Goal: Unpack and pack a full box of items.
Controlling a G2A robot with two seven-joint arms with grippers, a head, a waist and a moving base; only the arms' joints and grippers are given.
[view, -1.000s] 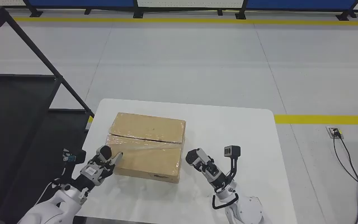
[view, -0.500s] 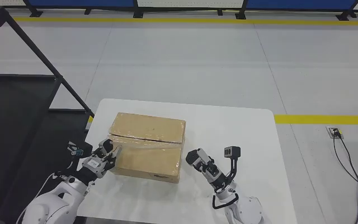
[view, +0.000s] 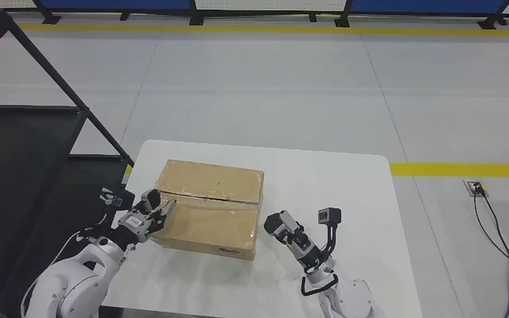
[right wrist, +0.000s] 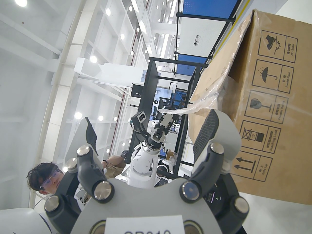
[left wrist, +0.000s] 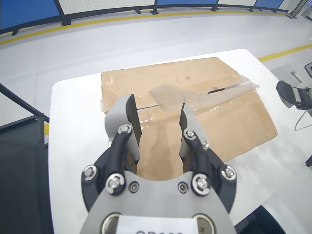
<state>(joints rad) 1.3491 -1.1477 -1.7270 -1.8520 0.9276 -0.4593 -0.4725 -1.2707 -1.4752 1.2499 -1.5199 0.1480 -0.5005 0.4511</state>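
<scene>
With jaws spread on left gripper (left wrist: 157, 113) and right gripper (right wrist: 151, 127) alike, lower the left onto the lifted tape (left wrist: 168, 94) on the box (left wrist: 231, 122), pinch firmly, peel along the seam.

The box (view: 211, 207) is showing matt brown cardboard, faintly rough. Clear glossy tape (left wrist: 168, 96) is wrinkling and catching the light along its top seam. The tabletop (view: 334, 191) is looking smooth, white and matt. The left gripper (left wrist: 156, 102) and right gripper (right wrist: 151, 118) are wearing smooth grey shells, dark ribbed pads (right wrist: 204, 132) and shiny metal screws (left wrist: 198, 183).
</scene>
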